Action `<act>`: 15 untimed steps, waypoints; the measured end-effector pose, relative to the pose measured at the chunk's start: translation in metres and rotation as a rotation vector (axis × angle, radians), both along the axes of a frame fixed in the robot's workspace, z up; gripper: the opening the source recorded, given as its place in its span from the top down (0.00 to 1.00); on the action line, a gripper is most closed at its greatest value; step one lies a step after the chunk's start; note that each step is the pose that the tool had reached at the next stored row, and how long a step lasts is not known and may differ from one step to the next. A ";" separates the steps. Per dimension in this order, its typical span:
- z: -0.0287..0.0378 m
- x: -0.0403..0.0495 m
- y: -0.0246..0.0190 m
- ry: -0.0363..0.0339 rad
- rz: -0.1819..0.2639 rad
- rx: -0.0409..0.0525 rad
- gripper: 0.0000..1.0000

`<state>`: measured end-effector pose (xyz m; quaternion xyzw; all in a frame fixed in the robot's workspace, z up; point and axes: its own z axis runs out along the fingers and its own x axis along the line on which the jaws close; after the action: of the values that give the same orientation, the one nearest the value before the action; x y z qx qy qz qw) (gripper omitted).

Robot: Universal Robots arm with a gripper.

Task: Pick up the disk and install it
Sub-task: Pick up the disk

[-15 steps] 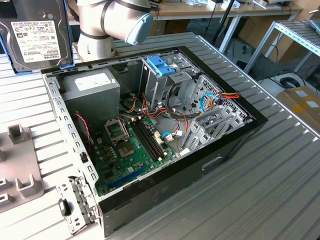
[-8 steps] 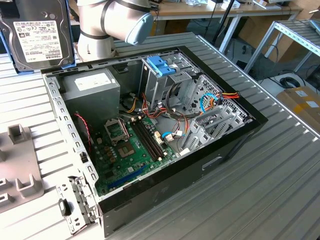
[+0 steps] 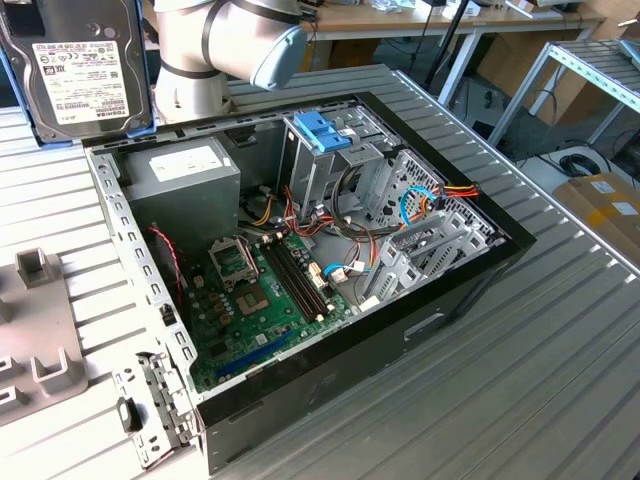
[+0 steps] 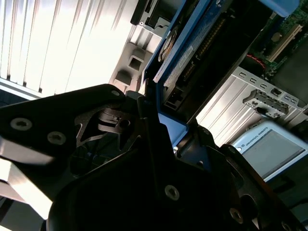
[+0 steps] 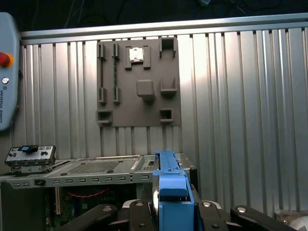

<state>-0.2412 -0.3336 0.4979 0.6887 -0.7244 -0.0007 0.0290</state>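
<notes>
From where I stand, the tool (image 5: pixel 173 211) is clamped on the disk (image 3: pixel 85 62). Its black fingers (image 5: pixel 142 216) press on either side of the blue carrier frame, which shows edge-on in both wrist views. The disk is held upright off the counter (image 3: pixel 500 400), at the exterior view's left, with its white label facing outward. It is just beside the arm (image 3: pixel 230 40) and near the corner of the open case (image 3: pixel 330 380) where the grey power supply (image 3: pixel 185 175) sits. In the second wrist view the disk juts out past the fingertips with its connector edge in sight. Inside the case, the metal cage (image 3: pixel 335 175) with its blue handle (image 3: pixel 322 130) stands apart from the disk, towards the exterior view's right. The green motherboard (image 3: pixel 260 290) lies on the case floor in front of it. A grey plate (image 5: pixel 138 82) with moulded holders lies flat on the counter beside the case.
</notes>
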 end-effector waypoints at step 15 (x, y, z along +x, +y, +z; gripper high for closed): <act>0.0000 0.0048 0.0000 0.0001 0.000 -0.0015 0.63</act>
<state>-0.2363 -0.3336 0.4979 0.6888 -0.7244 -0.0002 0.0296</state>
